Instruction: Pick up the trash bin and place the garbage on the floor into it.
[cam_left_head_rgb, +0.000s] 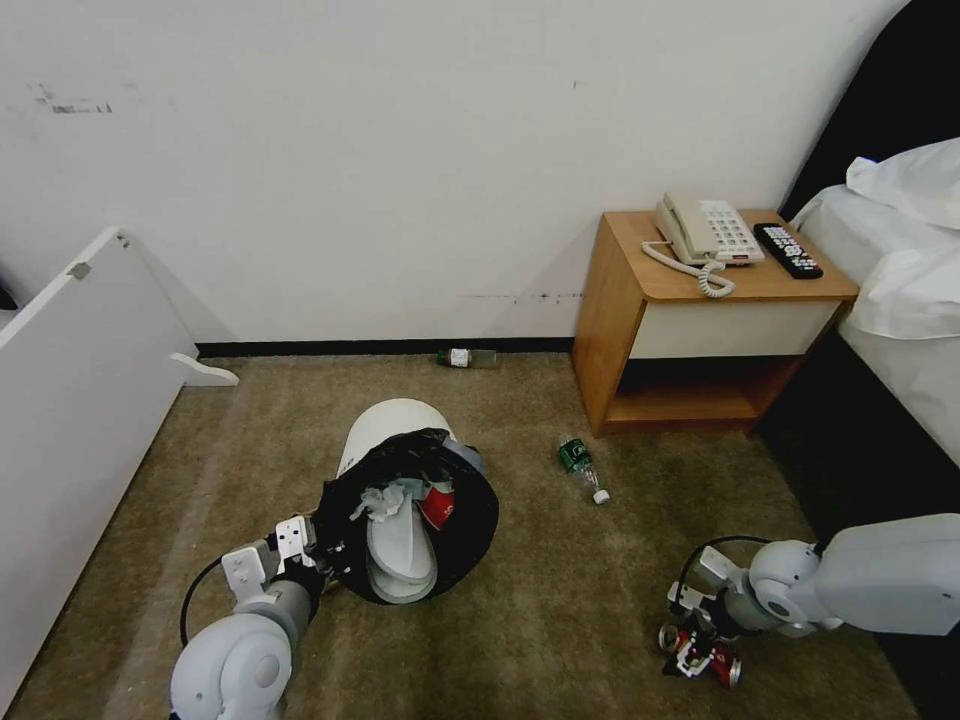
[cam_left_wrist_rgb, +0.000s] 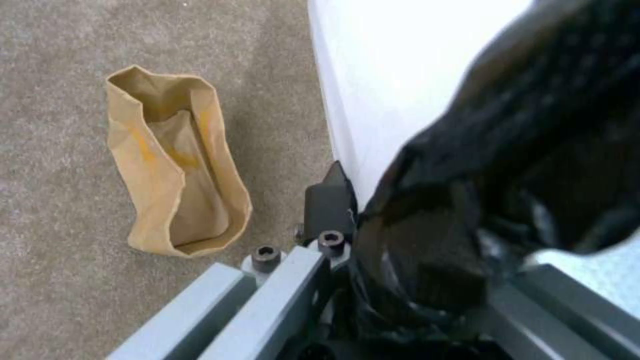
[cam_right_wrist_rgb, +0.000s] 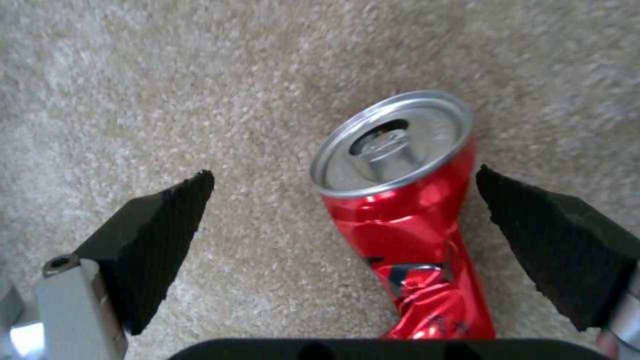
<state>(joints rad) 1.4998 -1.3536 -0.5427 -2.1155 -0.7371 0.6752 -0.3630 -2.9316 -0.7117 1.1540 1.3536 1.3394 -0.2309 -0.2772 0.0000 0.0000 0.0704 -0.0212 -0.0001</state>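
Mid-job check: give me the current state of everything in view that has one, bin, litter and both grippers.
trash bin: tilted, held at the rim, holding slippers and litter.
left gripper: shut on the bin's bagged rim.
right gripper: open, fingers either side of the can.
red can: crushed, lying on the carpet, not gripped.
brown paper bag: open, lying on the carpet.
green-labelled bottle: capped, lying on its side.
bottle by the wall: lying on its side.

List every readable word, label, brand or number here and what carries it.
None reads clearly.
Crushed red can between the open right pincer's pads: dark marks, illegible.
Green-labelled bottle: label too small.
Far bottle: too small.
Phone and remote keys: too small.
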